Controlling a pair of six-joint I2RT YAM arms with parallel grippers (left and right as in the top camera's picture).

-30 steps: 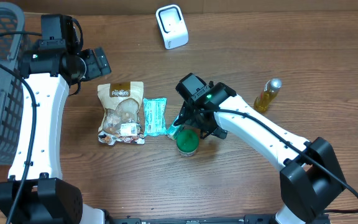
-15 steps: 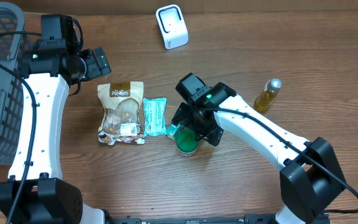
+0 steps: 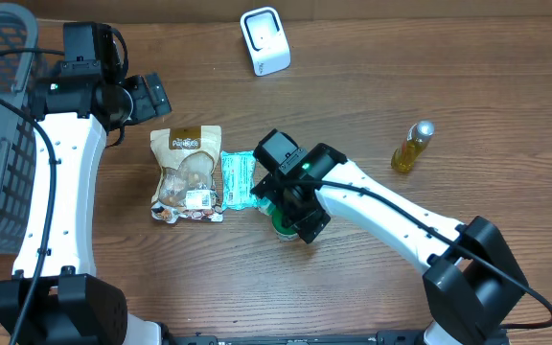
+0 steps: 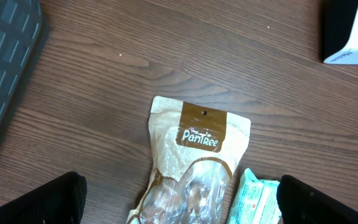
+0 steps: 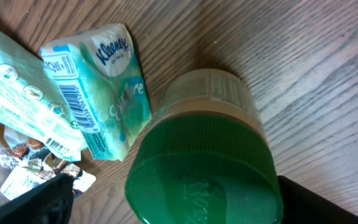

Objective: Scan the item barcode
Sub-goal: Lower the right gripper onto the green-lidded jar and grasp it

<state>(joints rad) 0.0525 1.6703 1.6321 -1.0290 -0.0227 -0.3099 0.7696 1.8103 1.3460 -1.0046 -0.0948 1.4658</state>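
My right gripper (image 3: 293, 218) spread wide astride green-lidded jar (image 5: 204, 155), gripping nothing; jar upright beside tissue pack (image 5: 101, 93), contents hidden. My left gripper (image 4: 179, 190) wide, bare, over snack pouch (image 4: 194, 162). Bottle (image 3: 411, 146) shows yellow liquid.

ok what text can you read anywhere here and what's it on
"PanTree": on the snack pouch
"Kleenex": on the tissue pack
Barcode digits on the tissue pack: too small to read.
Label and lid lettering on the green-lidded jar: too blurred to read.
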